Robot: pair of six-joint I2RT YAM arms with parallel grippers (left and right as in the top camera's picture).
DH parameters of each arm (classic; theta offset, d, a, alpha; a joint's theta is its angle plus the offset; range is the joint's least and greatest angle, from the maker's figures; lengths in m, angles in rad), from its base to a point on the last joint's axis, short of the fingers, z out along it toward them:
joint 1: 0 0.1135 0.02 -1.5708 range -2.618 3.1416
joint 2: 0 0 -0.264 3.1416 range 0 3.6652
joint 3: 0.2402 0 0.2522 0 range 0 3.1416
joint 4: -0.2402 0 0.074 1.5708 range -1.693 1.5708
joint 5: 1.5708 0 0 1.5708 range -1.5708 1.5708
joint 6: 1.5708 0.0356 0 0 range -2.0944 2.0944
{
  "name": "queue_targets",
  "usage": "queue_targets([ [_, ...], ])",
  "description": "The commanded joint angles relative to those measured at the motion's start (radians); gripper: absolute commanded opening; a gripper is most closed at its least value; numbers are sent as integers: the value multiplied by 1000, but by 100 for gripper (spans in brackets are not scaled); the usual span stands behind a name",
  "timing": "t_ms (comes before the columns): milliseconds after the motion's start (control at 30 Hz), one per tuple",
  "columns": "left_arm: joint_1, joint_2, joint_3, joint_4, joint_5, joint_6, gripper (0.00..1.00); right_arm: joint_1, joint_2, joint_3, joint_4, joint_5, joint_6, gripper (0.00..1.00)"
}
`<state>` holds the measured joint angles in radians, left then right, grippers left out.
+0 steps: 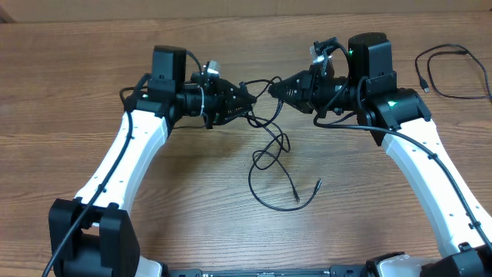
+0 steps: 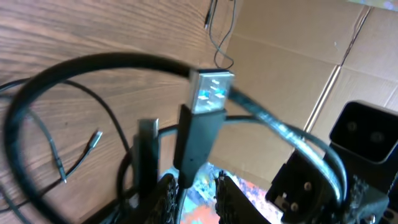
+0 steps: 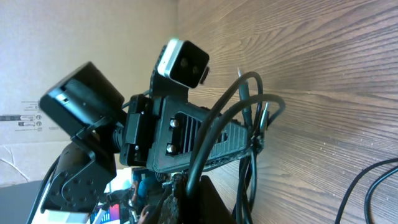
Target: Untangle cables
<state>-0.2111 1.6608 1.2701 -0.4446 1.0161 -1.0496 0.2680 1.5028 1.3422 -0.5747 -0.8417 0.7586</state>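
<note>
Thin black cables hang in a loose tangle between my two grippers and droop onto the wooden table, with two free plug ends lying near the front. My left gripper is partly open near the black body of a USB plug, whose silver tip sticks up above the fingers. Facing it from the right, my right gripper is shut on a cable that rises out of its jaws. The two grippers are close together, held above the table.
Another black cable lies apart at the table's far right. Cardboard boxes stand beyond the table edge. The left arm's wrist camera sits close in front of my right gripper.
</note>
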Motion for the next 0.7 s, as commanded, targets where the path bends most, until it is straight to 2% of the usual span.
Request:
queue_targets([
  [0,-68,-6,10,82,-44,-86,25,-3,-16,6,2,-19,-10,4],
  [267,-200,-6,10,143,-119,-115,29,-3,-16,6,-2,-4,-31,4],
  [367,-217,-6,10,143,-138,-87,32,-3,-16,6,-2,-5,-31,4],
  [500,-204,-6,10,135,-132,-79,31,-3,-16,6,-2,-5,-31,4],
  [600,-169,-6,10,128,-70,-70,31,-10,-16,6,-2,3,-32,4],
  [667,-137,-6,10,129,31,-44,31,-19,-16,6,-2,22,-35,4],
])
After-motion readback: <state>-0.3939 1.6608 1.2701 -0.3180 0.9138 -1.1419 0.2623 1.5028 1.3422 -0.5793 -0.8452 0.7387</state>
